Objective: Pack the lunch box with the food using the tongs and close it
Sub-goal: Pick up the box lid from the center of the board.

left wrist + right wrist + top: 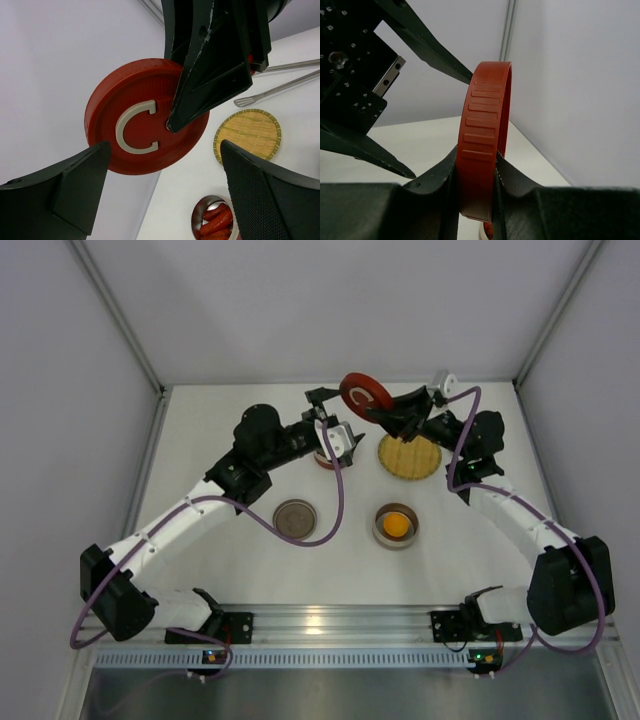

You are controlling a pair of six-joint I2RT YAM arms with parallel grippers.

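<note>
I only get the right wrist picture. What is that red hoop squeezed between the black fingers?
Observer: A round red lid, which you see edge-on. Its face has a white C-shaped handle.
Operator: Is the other arm gripping it too?
Observer: No, the left fingers are spread wide and hold nothing.
Operator: Where are the tongs?
Observer: The tongs lie on the table, near a round woven mat.

A robot lab cell is shown: a white counter is walled by plain panels, with arms bolted to a rail.
</note>
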